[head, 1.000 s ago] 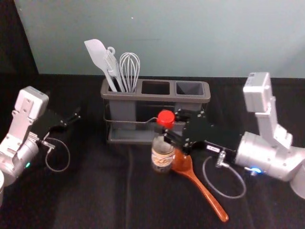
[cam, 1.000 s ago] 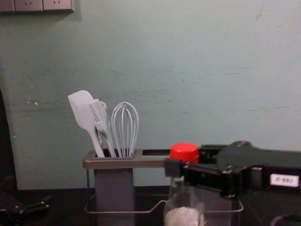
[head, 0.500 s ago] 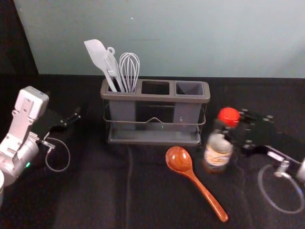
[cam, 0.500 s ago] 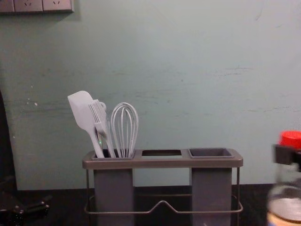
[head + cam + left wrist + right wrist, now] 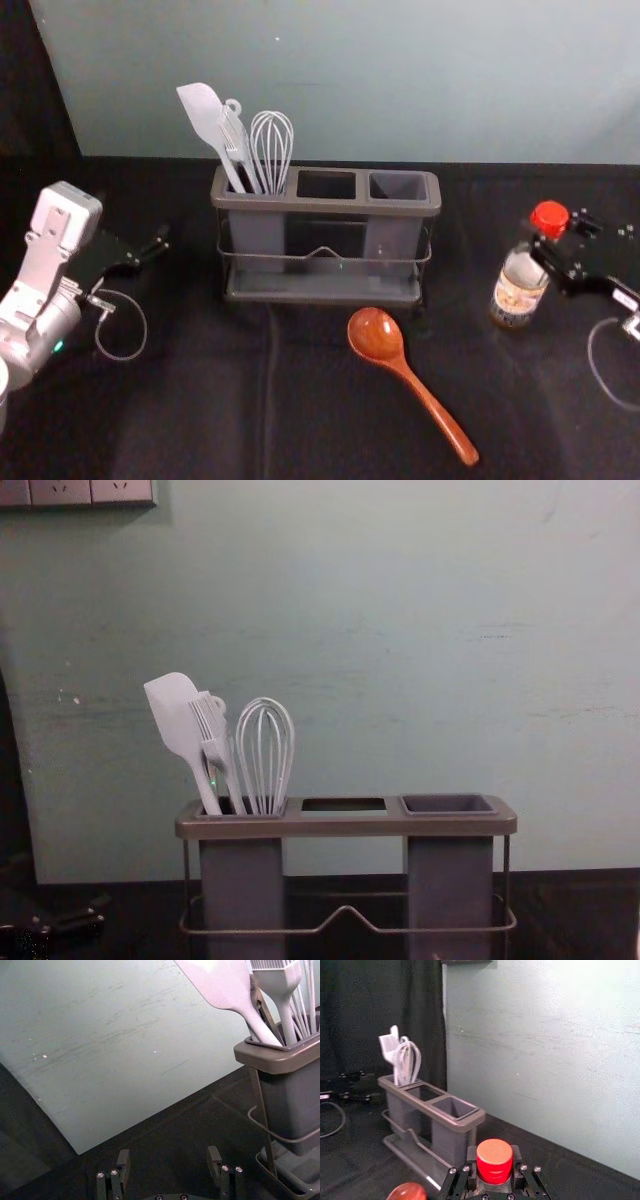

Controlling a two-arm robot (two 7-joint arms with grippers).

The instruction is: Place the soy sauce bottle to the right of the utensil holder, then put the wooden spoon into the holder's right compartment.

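My right gripper (image 5: 545, 248) is shut on the neck of the soy sauce bottle (image 5: 518, 290), right of the utensil holder (image 5: 320, 206). In the right wrist view the red cap (image 5: 494, 1160) stands between the fingers of my right gripper (image 5: 494, 1172). Whether the bottle's base touches the table, I cannot tell. The wooden spoon (image 5: 377, 337) lies in front of the holder, bowl toward it and handle toward the front right. The holder's right compartment (image 5: 398, 186) is empty. My left gripper (image 5: 162, 243) is parked at the left; its own view shows the gripper (image 5: 169, 1160) open.
A white spatula (image 5: 205, 117), a brush and a whisk (image 5: 272, 150) stand in the holder's left compartment. A wall rises behind the black-covered table (image 5: 200, 400).
The right gripper has carried the bottle rightward from in front of the holder, past the spoon, and out of the chest view's middle. The left arm, holder and spoon have stayed put.
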